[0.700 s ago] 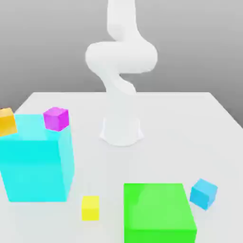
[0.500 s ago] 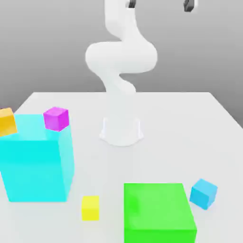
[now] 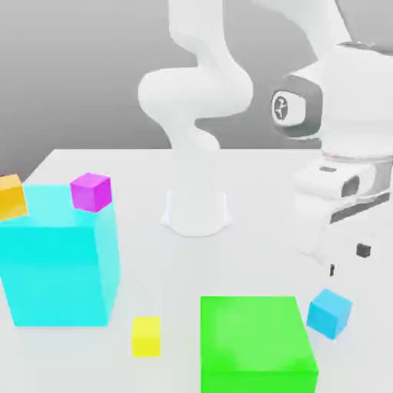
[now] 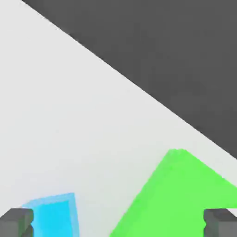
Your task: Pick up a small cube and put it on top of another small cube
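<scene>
The small sky-blue cube [image 3: 330, 312] rests on the white table beside the big green block [image 3: 257, 345], on the exterior view's right. My gripper [image 3: 348, 259] hangs open just above it, slightly toward the right, with nothing between its fingers. In the hand view the sky-blue cube [image 4: 53, 216] lies close to one dark fingertip [image 4: 16, 223] of the gripper [image 4: 118, 224], and the green block [image 4: 180, 194] lies toward the other. A small yellow cube [image 3: 146, 336] sits on the table to the left of the green block.
A large cyan block [image 3: 57, 261] stands at the exterior view's left, with a small magenta cube [image 3: 90, 192] on top of it and a small orange cube [image 3: 11, 196] at its far left edge. The arm's white base [image 3: 196, 207] stands mid-table.
The hand has come down from the top of the picture on the right and now hangs over the sky-blue cube. None of the cubes or blocks has moved.
</scene>
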Controlling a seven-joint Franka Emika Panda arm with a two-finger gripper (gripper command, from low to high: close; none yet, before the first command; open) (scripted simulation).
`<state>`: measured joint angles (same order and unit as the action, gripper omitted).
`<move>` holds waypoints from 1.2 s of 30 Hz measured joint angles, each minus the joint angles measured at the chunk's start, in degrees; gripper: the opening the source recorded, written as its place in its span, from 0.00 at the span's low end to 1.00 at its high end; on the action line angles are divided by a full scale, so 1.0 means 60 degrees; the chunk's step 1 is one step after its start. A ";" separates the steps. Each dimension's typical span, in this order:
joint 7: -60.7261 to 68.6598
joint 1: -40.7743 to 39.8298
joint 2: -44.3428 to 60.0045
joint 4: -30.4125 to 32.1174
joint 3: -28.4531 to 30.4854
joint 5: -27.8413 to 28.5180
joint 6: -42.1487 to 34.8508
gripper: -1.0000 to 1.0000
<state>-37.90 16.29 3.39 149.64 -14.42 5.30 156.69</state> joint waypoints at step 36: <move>-0.2763 -0.3834 -0.4312 0.0147 0.2578 0.0019 -0.4785 0.00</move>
<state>-54.48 -6.72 -22.48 150.52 1.04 5.41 127.98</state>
